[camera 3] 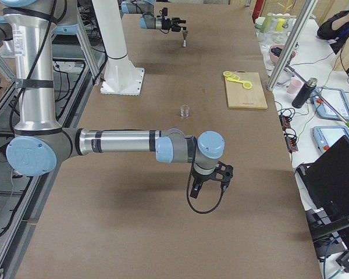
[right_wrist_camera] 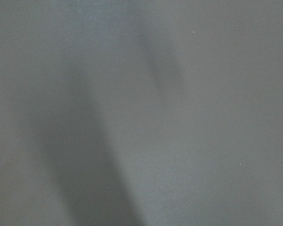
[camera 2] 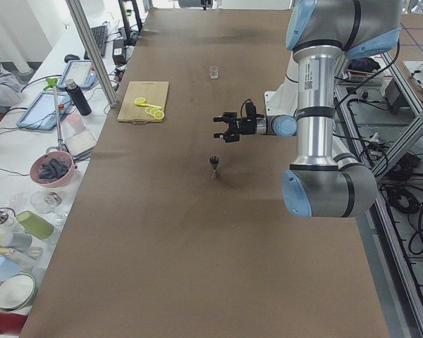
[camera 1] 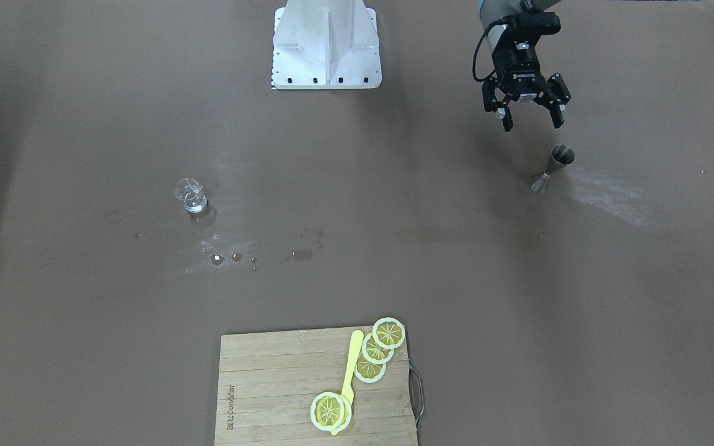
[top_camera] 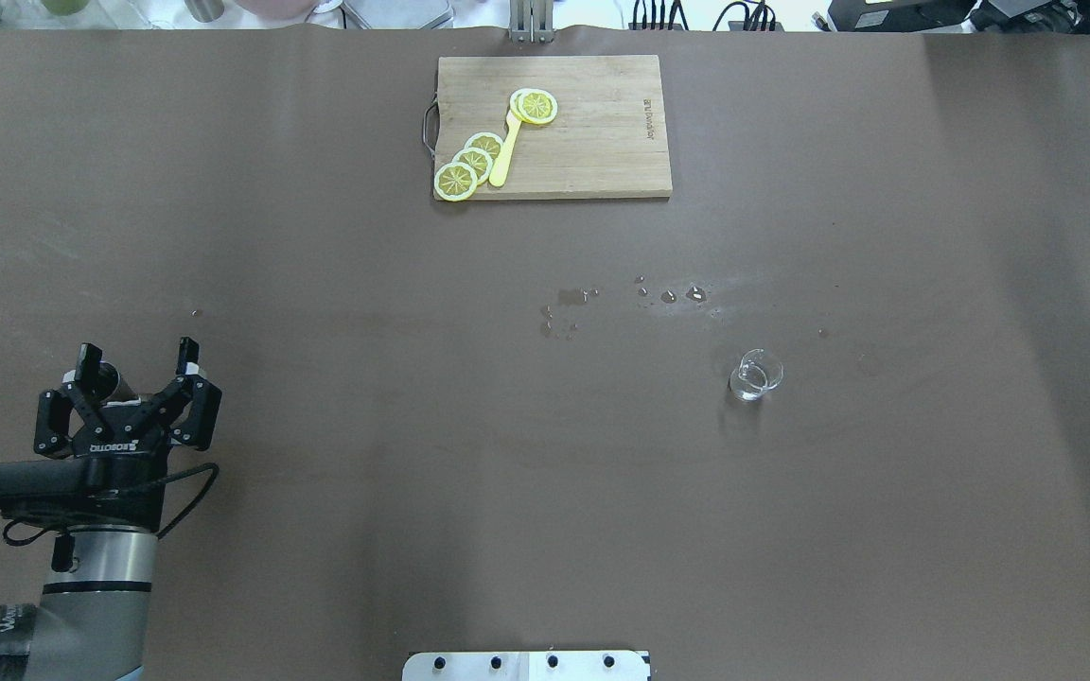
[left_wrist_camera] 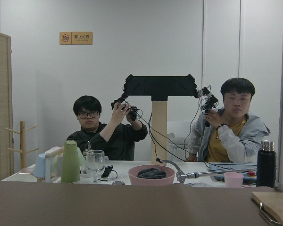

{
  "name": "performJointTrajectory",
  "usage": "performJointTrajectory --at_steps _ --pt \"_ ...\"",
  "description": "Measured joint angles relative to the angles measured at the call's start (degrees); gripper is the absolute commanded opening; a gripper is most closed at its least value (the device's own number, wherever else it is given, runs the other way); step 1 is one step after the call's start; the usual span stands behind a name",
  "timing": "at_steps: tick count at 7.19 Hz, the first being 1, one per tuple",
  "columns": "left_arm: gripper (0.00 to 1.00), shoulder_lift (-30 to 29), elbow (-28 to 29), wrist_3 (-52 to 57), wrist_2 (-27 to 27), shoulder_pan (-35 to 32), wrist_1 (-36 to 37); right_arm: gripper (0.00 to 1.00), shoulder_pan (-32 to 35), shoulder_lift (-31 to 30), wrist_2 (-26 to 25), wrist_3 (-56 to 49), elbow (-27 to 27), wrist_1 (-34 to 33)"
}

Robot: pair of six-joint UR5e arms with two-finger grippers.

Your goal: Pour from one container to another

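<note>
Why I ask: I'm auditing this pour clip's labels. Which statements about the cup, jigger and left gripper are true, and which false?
1. The left gripper holds the jigger. False: the gripper is open and hovers clear of the jigger, which stands alone on the table.
2. The glass cup stands upright, held by nothing. True.
3. The lemon slices lie on the bare table. False: they lie on the cutting board.
4. The table has wet spots near the glass cup. True.

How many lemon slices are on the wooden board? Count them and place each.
4 clearly. Three round yellow lemon slices overlap in a row by the wooden cutting board's handle side; a fourth covers the yellow plastic utensil's end, perhaps hiding a fifth beneath.
</note>
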Motion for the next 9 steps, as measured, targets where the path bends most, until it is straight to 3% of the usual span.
performJointTrajectory --at_steps 2,4,5,7,8,9 --pt "0.98 -3.3 0.1 9.3 -0.3 0.0 -3.0 1.0 0.0 -0.2 0.0 0.0 0.2 0.0" --pt "0.98 -4.1 0.7 27.9 -3.9 0.0 -17.0 1.0 0.0 -0.2 0.0 0.0 0.3 0.0" --pt "0.98 -4.5 1.4 41.9 -8.5 -0.3 -28.6 1.0 0.0 -0.2 0.0 0.0 0.3 0.0" --pt "0.98 -5.8 3.5 73.9 -23.0 -4.7 -58.4 1.0 0.0 -0.2 0.0 0.0 0.3 0.0" --pt "0.98 -6.2 4.2 82.3 -30.3 -8.4 -67.0 1.0 0.0 -0.2 0.0 0.0 0.3 0.0" --pt "0.98 -6.4 4.6 86.2 -38.9 -13.6 -70.6 1.0 0.0 -0.2 0.0 0.0 0.3 0.0"
